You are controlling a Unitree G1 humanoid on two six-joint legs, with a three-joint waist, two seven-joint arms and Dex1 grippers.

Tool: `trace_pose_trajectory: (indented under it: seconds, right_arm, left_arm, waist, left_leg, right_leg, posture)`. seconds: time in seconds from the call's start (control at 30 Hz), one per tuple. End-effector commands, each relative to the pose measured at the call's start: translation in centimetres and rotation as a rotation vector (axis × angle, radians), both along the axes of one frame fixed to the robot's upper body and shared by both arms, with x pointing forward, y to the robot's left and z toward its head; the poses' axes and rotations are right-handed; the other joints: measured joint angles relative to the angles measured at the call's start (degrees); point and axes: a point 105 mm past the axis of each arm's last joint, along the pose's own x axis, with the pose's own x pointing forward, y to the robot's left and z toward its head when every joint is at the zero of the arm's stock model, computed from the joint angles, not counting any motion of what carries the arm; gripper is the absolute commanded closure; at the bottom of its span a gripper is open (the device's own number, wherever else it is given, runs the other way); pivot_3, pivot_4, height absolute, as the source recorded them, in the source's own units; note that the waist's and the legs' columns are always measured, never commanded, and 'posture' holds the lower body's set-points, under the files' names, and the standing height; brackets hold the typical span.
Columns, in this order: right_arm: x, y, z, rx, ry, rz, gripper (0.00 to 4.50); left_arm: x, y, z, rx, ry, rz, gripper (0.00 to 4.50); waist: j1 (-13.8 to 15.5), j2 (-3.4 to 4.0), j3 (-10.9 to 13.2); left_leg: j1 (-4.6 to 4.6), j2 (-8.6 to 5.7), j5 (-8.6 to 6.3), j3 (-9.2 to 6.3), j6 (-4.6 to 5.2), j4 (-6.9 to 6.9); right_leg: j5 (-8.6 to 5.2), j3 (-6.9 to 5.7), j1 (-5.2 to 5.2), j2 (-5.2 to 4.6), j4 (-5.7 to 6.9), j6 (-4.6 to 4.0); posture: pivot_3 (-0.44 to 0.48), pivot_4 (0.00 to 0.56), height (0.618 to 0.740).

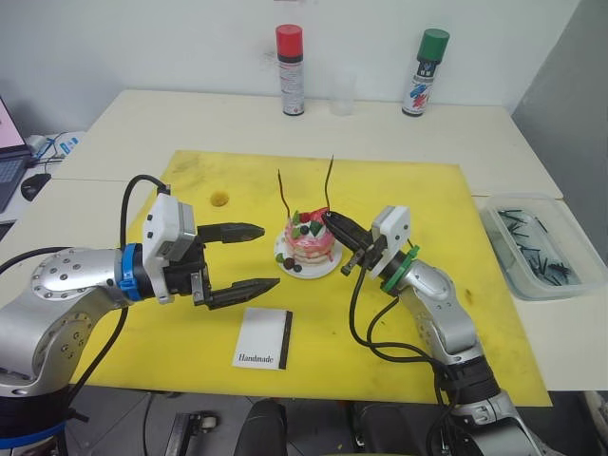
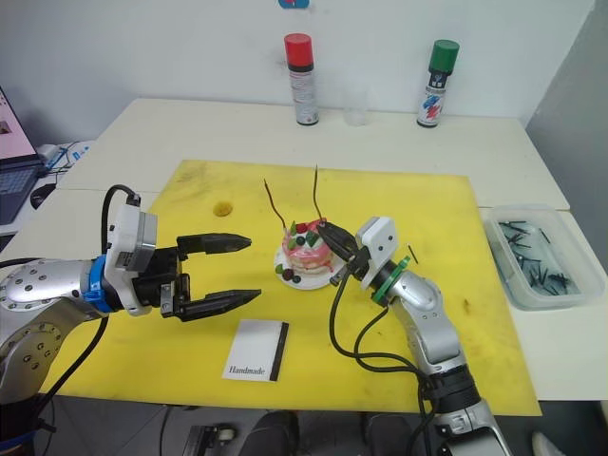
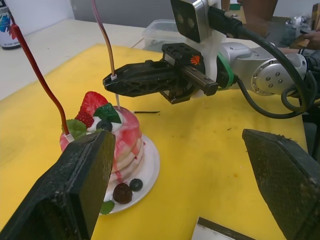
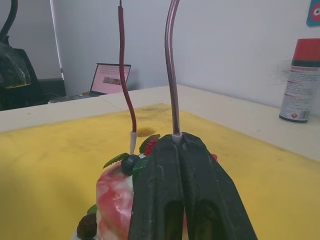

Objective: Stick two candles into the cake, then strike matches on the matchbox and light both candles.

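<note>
From the head camera we see the cake (image 1: 310,246) on its small white plate (image 1: 328,267) near the middle of the yellow mat (image 1: 408,190), with two candles rising from its top: the reddish candle (image 1: 283,193) toward our left and the second candle (image 1: 329,182) toward our right. Our right gripper (image 1: 332,221) reaches in from the right, its fingers pinched together on the second candle's base just above the cake. Our left gripper (image 1: 249,256) hovers left of the cake with its fingers spread wide, holding nothing. The matchbox (image 1: 263,338) lies flat on the mat near the front edge, well apart from the cake.

In the left wrist view, the right gripper (image 3: 111,80) clamps the second candle (image 3: 102,35) at its pale end above the strawberry (image 3: 92,102).

In the right wrist view, the closed fingers (image 4: 172,165) grip the candle (image 4: 172,65) upright, with the reddish candle (image 4: 125,75) beside it.
</note>
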Motion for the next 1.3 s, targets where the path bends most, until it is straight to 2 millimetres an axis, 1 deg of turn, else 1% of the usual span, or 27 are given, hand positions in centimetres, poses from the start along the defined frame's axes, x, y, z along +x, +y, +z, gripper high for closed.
trace_pose_trajectory:
  seconds: [0.03, 0.37, 0.5, 0.77, 0.9, 1.1, 1.13, 1.2, 1.3]
  right_arm:
    - [-0.1, -0.5, 1.1, 0.029, -0.046, -0.022, 4.49]
    - [-0.1, -0.4, -0.4, -0.021, -0.005, -0.017, 4.49]
    - [-0.1, -0.3, -1.3, -0.03, 0.023, -0.022, 4.49]
    - [0.6, -0.4, -3.3, -0.05, 0.106, -0.071, 4.49]
    - [0.4, -0.1, -3.8, -0.045, 0.127, -0.052, 4.49]
    - [0.0, 0.0, -3.4, -0.011, 0.132, -0.031, 4.49]
    - [0.0, -0.1, -3.1, 0.002, 0.128, -0.036, 4.27]
    - [0.0, -0.1, -1.9, 0.037, 0.102, -0.035, 3.8]
    - [0.0, 0.2, -0.7, 0.059, 0.082, -0.018, 2.83]
  left_arm:
    - [-0.3, -0.2, 0.5, 0.002, -0.042, -0.018, 0.0]
    - [-0.2, -0.3, 0.4, -0.001, -0.044, -0.019, 0.0]
    - [-0.2, -0.3, 0.3, -0.005, -0.041, -0.019, 0.0]
    - [-0.2, -0.4, 0.1, -0.004, -0.04, -0.023, 0.0]
    - [-0.2, -0.5, 0.0, -0.005, -0.039, -0.025, 0.0]
    - [-0.3, -0.5, -0.1, -0.007, -0.039, -0.024, 0.0]
    - [-0.3, -0.5, -0.1, -0.007, -0.04, -0.024, 0.0]
    - [-0.2, -0.6, -0.2, -0.008, -0.041, -0.024, 0.0]
    - [-0.2, -0.6, -0.2, -0.007, -0.046, -0.026, 0.0]
  waist:
    - [0.0, 0.0, 0.0]
    - [0.0, 0.0, 0.0]
    - [0.0, 0.0, 0.0]
    - [0.0, -0.01, -0.01]
    - [0.0, -0.01, -0.01]
    - [-0.01, -0.01, -0.01]
    - [0.0, -0.01, -0.01]
    - [0.0, 0.0, -0.01]
    - [0.0, 0.0, 0.0]
  left_leg:
    - [0.0, 0.0, 0.0, 0.0, 0.0, 0.0]
    - [0.0, 0.0, 0.0, 0.0, 0.0, 0.0]
    - [0.0, 0.0, 0.0, 0.0, 0.0, 0.0]
    - [0.02, 0.0, 0.0, 0.0, 0.0, 0.0]
    - [0.05, 0.0, 0.0, 0.0, 0.0, 0.0]
    - [0.08, 0.0, 0.0, 0.0, 0.0, 0.01]
    - [0.08, 0.0, 0.0, 0.0, 0.0, 0.01]
    - [0.07, 0.01, 0.0, 0.0, 0.0, 0.01]
    - [0.06, 0.0, 0.0, 0.0, 0.0, 0.0]
  right_leg:
    - [0.0, 0.0, 0.0, 0.0, 0.0, 0.0]
    - [0.0, 0.0, 0.0, 0.0, 0.0, 0.0]
    - [0.0, 0.01, 0.0, 0.0, 0.0, 0.0]
    - [0.0, 0.01, 0.01, 0.0, 0.0, 0.0]
    - [0.0, 0.02, 0.04, 0.0, 0.0, 0.0]
    - [0.0, 0.02, 0.05, 0.0, 0.01, 0.0]
    - [0.0, 0.02, 0.05, 0.0, 0.01, 0.0]
    - [0.0, 0.01, 0.06, 0.0, 0.01, 0.0]
    - [0.0, 0.02, 0.04, 0.0, 0.01, 0.0]
  posture:
    - [0.0, 0.15, 0.733]
    - [0.0, 0.15, 0.733]
    - [0.0, 0.15, 0.733]
    - [0.0, 0.15, 0.733]
    - [0.0, 0.15, 0.733]
    - [0.0, 0.15, 0.733]
    - [0.0, 0.15, 0.733]
    - [0.0, 0.15, 0.733]
    - [0.0, 0.15, 0.733]
